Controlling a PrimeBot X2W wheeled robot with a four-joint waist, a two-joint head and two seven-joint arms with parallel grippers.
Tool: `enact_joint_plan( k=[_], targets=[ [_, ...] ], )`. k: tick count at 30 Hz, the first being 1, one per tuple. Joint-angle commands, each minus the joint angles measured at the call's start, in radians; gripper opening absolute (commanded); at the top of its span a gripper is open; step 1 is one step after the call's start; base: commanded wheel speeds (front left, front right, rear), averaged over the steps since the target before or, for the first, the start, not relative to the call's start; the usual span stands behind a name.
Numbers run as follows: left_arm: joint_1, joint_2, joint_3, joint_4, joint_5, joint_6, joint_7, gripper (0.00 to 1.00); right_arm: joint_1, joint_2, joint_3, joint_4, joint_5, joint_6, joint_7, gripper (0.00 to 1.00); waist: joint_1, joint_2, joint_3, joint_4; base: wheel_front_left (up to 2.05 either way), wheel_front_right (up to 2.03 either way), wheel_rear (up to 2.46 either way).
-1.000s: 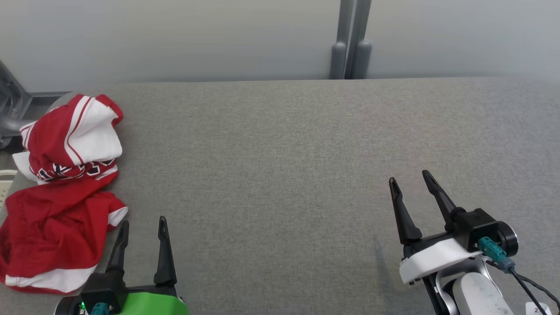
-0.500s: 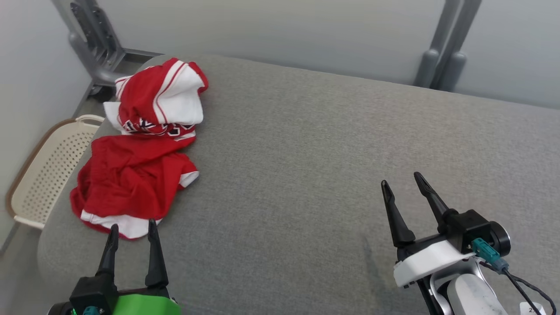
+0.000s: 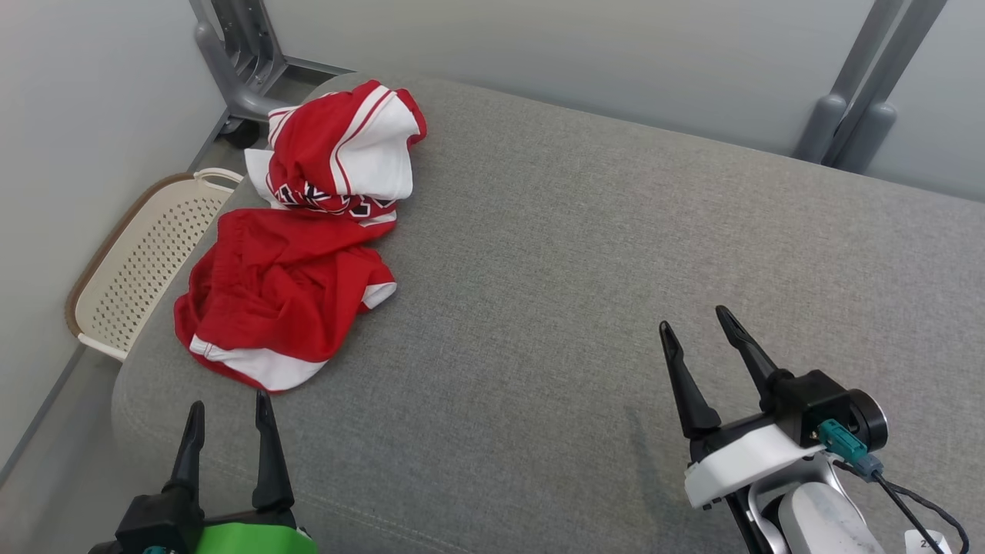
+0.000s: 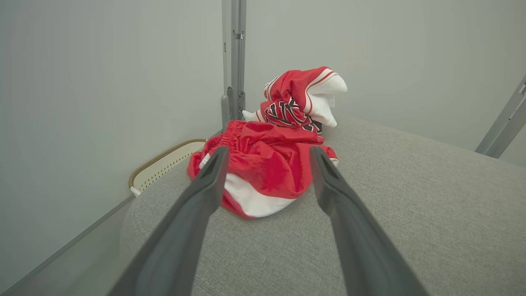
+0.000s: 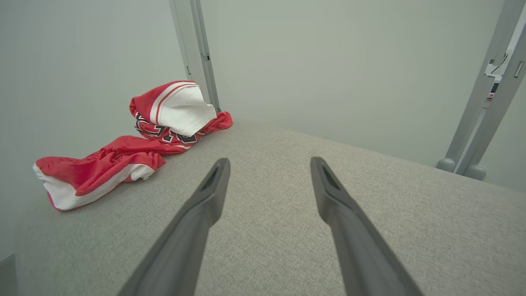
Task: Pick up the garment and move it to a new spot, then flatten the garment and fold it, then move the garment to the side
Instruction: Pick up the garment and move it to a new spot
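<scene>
**Turned left; pick-up next**

Head: upper body turned left, both grippers carried along. Red shorts (image 3: 285, 296) and jersey (image 3: 346, 150) heaped at left end of bench (image 3: 577, 269). Left pincer (image 3: 228, 404) apart, near shorts; right pincer (image 3: 692, 319) apart, empty.
L wrist: shorts dead ahead.
R wrist: both at view's far left.

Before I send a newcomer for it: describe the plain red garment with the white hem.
On the grey table, go to the left end beside the cream perforated basket. Of two red garments there, it is the plain red garment nearer the robot, with a white hem; the jersey behind it bears black lettering.
</scene>
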Motion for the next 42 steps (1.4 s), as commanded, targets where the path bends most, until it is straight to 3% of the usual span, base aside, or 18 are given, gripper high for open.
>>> enact_joint_plan(
  k=[1,7,11,21,28,34,42],
  targets=[
    [-0.011,0.001,0.007,0.002,-0.003,-0.008,-0.001,1.00,-0.010,-0.004,-0.006,0.001,-0.009,0.000,-0.003,1.00,0.0000,0.0000,0.003,-0.009,0.00,0.00,0.00],
    [-0.071,0.030,0.032,0.017,0.020,-0.030,-0.001,1.00,-0.015,-0.004,-0.013,-0.002,-0.017,0.000,-0.003,1.00,0.0000,0.0000,0.014,-0.024,0.00,0.00,0.00],
    [-0.158,0.093,0.044,0.049,0.025,-0.053,0.042,1.00,-0.023,-0.004,-0.015,-0.005,-0.021,0.000,-0.003,1.00,0.0000,0.0000,0.028,-0.036,0.00,0.00,0.00],
    [-0.418,0.273,0.074,0.121,-0.042,-0.140,0.353,1.00,-0.058,-0.004,-0.016,-0.012,-0.056,0.000,-0.003,1.00,0.0000,0.0000,0.094,-0.080,0.00,0.00,0.00],
    [-0.547,0.335,0.075,0.272,-0.161,-0.175,0.544,1.00,-0.090,-0.004,-0.012,-0.017,-0.104,0.000,-0.003,1.00,0.0000,0.0000,0.183,-0.127,0.00,0.00,0.00],
    [-0.602,0.327,0.069,0.402,-0.245,-0.184,0.611,1.00,-0.124,-0.004,0.000,-0.019,-0.148,0.000,-0.003,1.00,0.0000,0.0000,0.259,-0.163,0.00,0.00,0.00],
    [-0.638,0.334,0.046,0.546,-0.286,-0.191,0.587,1.00,-0.143,-0.004,-0.004,-0.025,-0.193,0.000,-0.003,1.00,0.0000,0.0000,0.325,-0.203,0.00,0.00,0.00]
  ],
)
